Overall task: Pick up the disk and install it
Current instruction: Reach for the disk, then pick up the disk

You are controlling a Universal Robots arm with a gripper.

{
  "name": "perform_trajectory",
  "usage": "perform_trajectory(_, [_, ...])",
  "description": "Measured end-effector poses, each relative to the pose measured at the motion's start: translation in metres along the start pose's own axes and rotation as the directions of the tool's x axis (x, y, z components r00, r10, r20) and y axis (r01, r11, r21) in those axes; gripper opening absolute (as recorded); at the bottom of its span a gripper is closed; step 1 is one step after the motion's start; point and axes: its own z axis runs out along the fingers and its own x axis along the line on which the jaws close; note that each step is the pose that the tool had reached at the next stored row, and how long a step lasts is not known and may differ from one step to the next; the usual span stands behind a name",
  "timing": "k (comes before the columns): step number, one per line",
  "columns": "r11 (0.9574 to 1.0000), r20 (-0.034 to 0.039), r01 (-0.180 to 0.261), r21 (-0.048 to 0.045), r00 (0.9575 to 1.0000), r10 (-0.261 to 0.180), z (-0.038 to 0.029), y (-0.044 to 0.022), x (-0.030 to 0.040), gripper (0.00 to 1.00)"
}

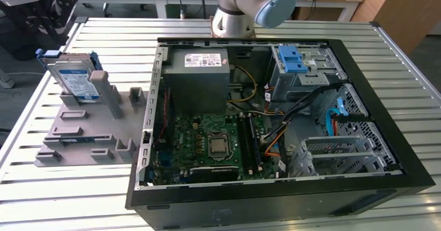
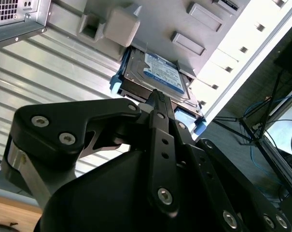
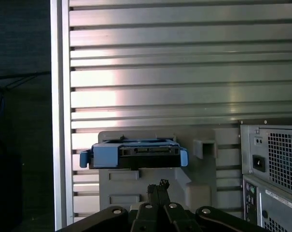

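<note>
— Black links of the pincer (image 3: 158, 185) sit closest to the lens in both wrist views. Are its fingertips apart?

— No, they are pressed together with nothing between them (in the second wrist view they read as one narrow black tip).

— And the disk?

— The disk (image 3: 136, 154) is just past those tips, not touching them. It stands on edge in a grey holder (image 1: 90, 133), its blue frame showing along the edges and its white-and-blue label (image 2: 161, 73) facing out.

— Where is the holder?

— It is on the slatted metal table (image 1: 69, 189), towards the exterior view's left, just beside the open computer case (image 1: 276, 205).

— What lies in the case?

— A big grey metal box (image 1: 200, 81) sits at the far end, on the side nearest the holder. A grey cage with a blue latch (image 1: 293, 63) is at the same end, further to the exterior view's right (cables run between them). The arm (image 1: 251, 3) stands beyond the case.
</note>
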Motion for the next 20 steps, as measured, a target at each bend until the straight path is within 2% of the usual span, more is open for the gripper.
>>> perform_trajectory(3, [1.0000,0.0000,0.000,0.0000,1.0000,0.000,0.0010,0.0017,0.0056,0.11])
perform_trajectory(12, [1.0000,0.0000,0.000,0.0000,1.0000,0.000,0.0070,0.0075,0.0292,0.11])
perform_trajectory(15, [1.0000,0.0001,0.000,0.0000,1.0000,0.000,0.0076,0.0078,0.0337,0.11])
perform_trajectory(20, [1.0000,0.0000,0.001,0.0000,1.0000,-0.001,0.0082,0.0078,0.0350,0.11])
